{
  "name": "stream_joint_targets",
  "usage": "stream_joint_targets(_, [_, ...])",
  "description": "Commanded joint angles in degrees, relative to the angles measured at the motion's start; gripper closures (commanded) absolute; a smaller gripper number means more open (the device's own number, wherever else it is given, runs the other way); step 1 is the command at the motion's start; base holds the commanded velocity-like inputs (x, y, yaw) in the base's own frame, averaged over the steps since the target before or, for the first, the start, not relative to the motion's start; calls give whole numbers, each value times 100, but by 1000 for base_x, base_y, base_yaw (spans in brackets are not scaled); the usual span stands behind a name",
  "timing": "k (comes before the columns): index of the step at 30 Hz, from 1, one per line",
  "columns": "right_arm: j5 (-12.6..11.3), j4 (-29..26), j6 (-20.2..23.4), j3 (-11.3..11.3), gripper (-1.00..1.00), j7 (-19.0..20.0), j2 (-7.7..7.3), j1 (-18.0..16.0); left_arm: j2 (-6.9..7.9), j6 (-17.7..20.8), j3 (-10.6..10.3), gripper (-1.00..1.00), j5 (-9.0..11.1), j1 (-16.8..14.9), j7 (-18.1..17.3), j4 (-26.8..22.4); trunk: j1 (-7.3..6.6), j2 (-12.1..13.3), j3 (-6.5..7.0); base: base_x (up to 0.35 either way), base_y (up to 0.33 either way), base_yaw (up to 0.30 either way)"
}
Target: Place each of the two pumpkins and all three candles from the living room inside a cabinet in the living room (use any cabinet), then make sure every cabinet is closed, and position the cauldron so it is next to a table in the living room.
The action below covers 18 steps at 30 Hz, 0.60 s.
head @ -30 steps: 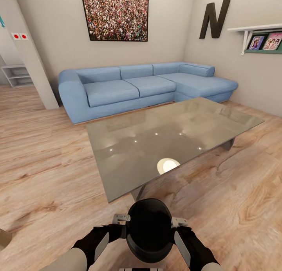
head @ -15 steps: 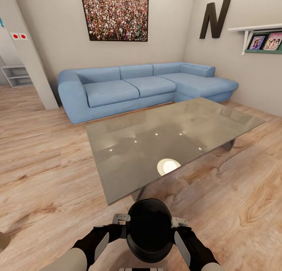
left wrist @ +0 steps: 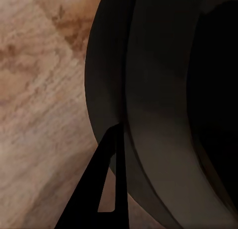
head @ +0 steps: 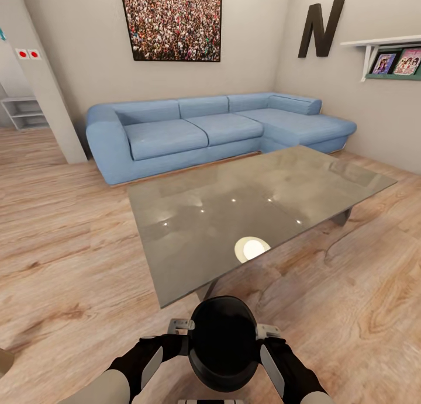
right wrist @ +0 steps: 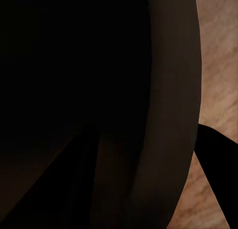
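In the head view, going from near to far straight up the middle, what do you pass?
Cauldron held between both arms → table → blue sofa → crowd picture on the wall.

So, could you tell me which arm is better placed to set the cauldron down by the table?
Neither alone: left end effector and right end effector flank the cauldron, facing the table.
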Motion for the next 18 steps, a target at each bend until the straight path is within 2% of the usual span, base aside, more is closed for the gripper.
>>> stream_joint_targets(1, [131, -12, 45, -45, 100, -133, 7, -2, -9, 31, -71, 100, 42, 2, 5, -24, -2, -2, -4, 2, 0, 0])
stream_joint_targets(18, [131, -12, 45, -41, 100, -133, 7, -2, -9, 31, -71, 100, 42, 2, -3, -25, -2, -2, -4, 19, 0, 0])
